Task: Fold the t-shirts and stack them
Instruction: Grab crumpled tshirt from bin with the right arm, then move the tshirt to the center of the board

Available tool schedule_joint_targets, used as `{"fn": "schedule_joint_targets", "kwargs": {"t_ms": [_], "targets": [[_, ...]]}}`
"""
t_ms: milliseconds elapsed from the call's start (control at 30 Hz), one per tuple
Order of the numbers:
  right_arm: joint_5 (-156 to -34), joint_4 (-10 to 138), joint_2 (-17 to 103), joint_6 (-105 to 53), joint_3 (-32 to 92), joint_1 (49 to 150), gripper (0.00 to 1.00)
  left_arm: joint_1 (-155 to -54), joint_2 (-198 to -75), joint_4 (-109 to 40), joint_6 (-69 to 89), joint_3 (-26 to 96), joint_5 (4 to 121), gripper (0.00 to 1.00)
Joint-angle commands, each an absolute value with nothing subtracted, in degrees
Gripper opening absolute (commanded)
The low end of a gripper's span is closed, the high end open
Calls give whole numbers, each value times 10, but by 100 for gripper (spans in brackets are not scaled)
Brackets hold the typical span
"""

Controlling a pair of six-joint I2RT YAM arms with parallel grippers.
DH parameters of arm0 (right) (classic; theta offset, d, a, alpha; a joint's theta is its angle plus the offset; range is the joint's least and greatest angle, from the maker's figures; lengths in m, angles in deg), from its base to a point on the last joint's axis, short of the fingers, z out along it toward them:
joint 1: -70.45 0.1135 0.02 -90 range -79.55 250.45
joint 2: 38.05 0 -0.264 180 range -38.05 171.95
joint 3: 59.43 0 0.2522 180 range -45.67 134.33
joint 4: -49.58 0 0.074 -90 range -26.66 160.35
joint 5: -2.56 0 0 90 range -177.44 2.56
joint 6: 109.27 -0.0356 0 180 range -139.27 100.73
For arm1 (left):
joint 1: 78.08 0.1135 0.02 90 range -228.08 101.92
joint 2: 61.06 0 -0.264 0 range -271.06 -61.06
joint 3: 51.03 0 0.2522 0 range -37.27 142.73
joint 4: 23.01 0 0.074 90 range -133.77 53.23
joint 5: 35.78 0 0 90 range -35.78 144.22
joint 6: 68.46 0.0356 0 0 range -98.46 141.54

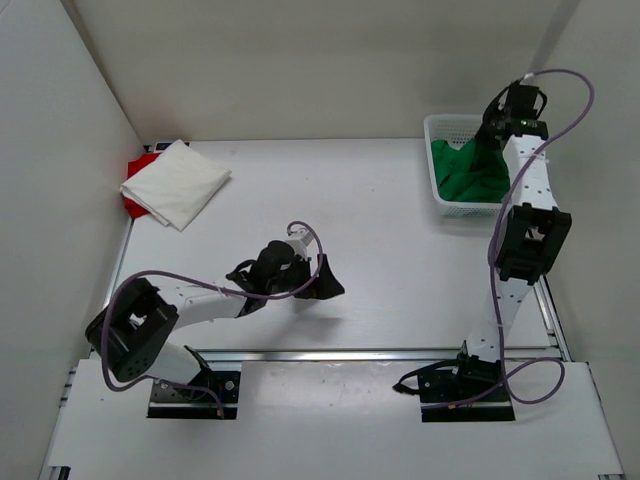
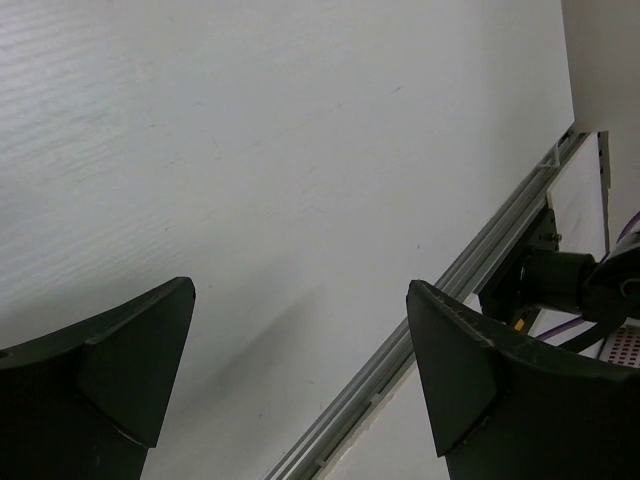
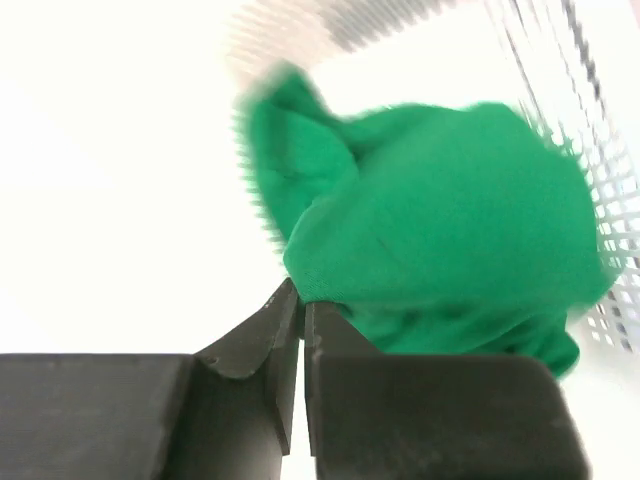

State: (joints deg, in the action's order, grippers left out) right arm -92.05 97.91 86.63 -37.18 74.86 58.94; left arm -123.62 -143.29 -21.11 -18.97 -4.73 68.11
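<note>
A folded white t-shirt (image 1: 176, 184) lies at the table's far left on top of a red t-shirt (image 1: 137, 166), of which only an edge shows. The green t-shirt (image 1: 468, 178) is bunched inside the white mesh basket (image 1: 445, 122) at the far right. My right gripper (image 1: 487, 140) is above that basket. In the right wrist view it (image 3: 302, 298) is shut, with an edge of the green t-shirt (image 3: 440, 220) pinched at its tips. My left gripper (image 1: 328, 278) hovers over the middle of the table, wide open (image 2: 300, 290) with nothing between its fingers.
The basket's mesh wall (image 3: 610, 220) rises just right of the green cloth. White walls enclose the table on the left, back and right. An aluminium rail (image 2: 430, 310) runs along the near edge, by the arm bases.
</note>
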Motion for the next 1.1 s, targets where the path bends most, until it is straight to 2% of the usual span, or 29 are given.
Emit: {"fn": "schedule_joint_targets", "kwargs": {"t_ms": [0, 167, 300, 467, 533, 600, 700, 767, 800, 867, 967, 1067], "targets": [[-957, 981, 730, -372, 802, 630, 0, -1208, -1380, -245, -176, -22, 701, 98], [-990, 969, 599, -351, 802, 732, 0, -1128, -1320, -282, -186, -28, 717, 99], [-977, 895, 496, -313, 781, 864, 0, -1049, -1272, -303, -191, -50, 739, 98], [-935, 821, 419, -281, 760, 1028, 0, -967, -1211, -323, -197, -71, 758, 99], [-932, 796, 402, -285, 737, 1051, 0, -930, -1190, -332, -203, -83, 771, 98], [-945, 779, 382, -306, 703, 1044, 0, -897, -1165, -332, -208, -92, 781, 99], [-1009, 731, 355, -375, 567, 994, 0, -834, -1129, -339, -219, -111, 797, 99], [-1054, 609, 325, -456, 360, 964, 0, -795, -1104, -333, -228, -132, 802, 99], [-1057, 570, 303, -481, 305, 956, 0, -791, -1103, -332, -234, -147, 805, 99], [-1096, 428, 292, -561, 119, 931, 0, -788, -1114, -316, -236, -155, 816, 98], [-1106, 414, 368, -566, 61, 927, 0, -822, -1154, -351, -202, -127, 787, 98], [-1092, 493, 466, -518, 132, 948, 0, -852, -1166, -334, -203, -126, 760, 98]]}}
